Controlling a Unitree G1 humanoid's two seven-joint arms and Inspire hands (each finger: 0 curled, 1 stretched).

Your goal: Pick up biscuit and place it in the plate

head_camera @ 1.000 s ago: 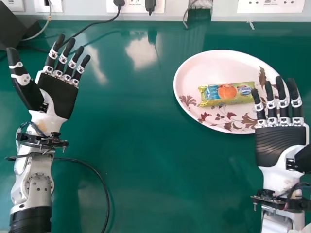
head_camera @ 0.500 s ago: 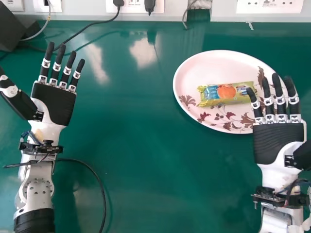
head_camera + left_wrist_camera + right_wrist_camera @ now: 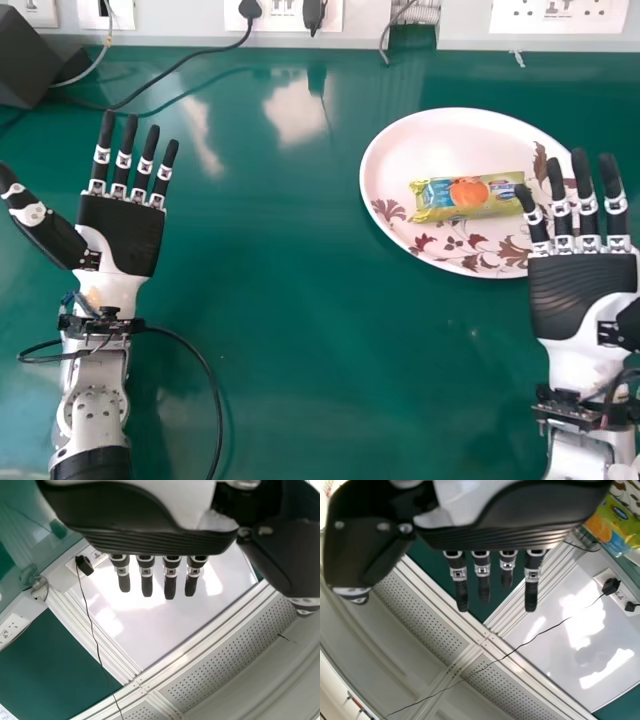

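In the head view the biscuit packet [image 3: 467, 196], yellow-green with an orange picture, lies on the white oval plate [image 3: 410, 150] with its brown leaf pattern. My right hand [image 3: 580, 295] is open at the right, its straight fingers over the plate's right edge, a fingertip close by the packet's right end. My left hand [image 3: 122, 232] is open at the far left, well away from the plate. The left wrist view has my left hand [image 3: 150, 540] with straight fingers. In the right wrist view, my right hand [image 3: 505, 535] is beside part of the packet [image 3: 615, 525].
Both things rest on a green table [image 3: 290, 380]. A black cable [image 3: 205, 370] loops beside my left forearm. At the back left stands a dark box [image 3: 35, 60], and sockets [image 3: 560, 12] with plugs and cables line the wall.
My left hand has moved down from its earlier height, its thumb swinging outward, and lately slightly right. My right hand has shifted only slightly. The packet stays on the plate.
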